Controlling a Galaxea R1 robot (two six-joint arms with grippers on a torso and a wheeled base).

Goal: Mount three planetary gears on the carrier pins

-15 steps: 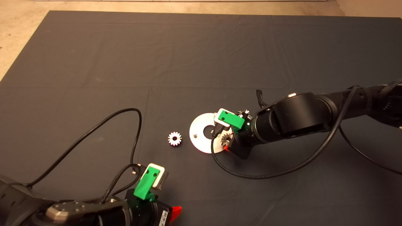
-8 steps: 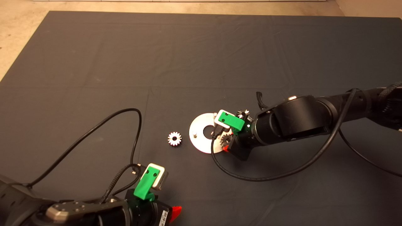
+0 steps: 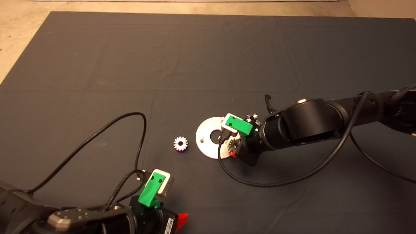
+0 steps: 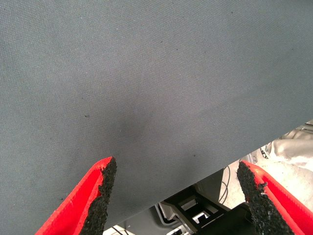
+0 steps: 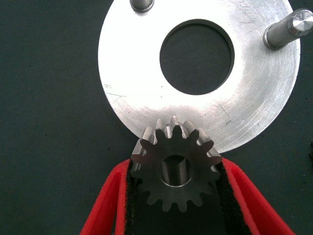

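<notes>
Right green gripper (image 5: 173, 196) over the rim of the flat shiny round metal disc (image 5: 146, 83), jaws clamped on a dark steel toothed gear (image 5: 173, 169) with two silver studs (image 5: 288, 29) bare. Second small silvery gear (image 3: 180, 143) loose on the table just beside the disc. Left green gripper (image 4: 178, 196) parked at lower left, jaws wide.

Robot workbench: dark mat (image 3: 208, 58), cabled arms.

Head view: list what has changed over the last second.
The right tool, shut on a gear at the disc's rim, stayed where it was. The loose gear on the mat, the disc and the parked left tool at the lower left kept their places.
</notes>
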